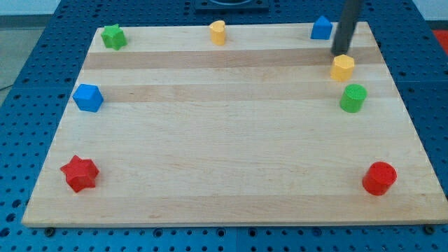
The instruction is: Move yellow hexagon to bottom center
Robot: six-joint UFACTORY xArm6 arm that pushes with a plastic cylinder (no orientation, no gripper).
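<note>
The yellow hexagon [342,67] sits near the view's upper right of the wooden board [224,147]. My tip [341,54] stands just above the hexagon in the view, touching or almost touching its top edge. The rod rises from there out of the view's top. A green cylinder [353,98] lies just below and right of the hexagon. A blue block with a peaked top [321,28] sits up and left of my tip.
A yellow heart-like block [218,32] sits at top centre, a green star [113,36] at top left, a blue cube [88,97] at the left, a red star [79,173] at bottom left and a red cylinder [379,178] at bottom right.
</note>
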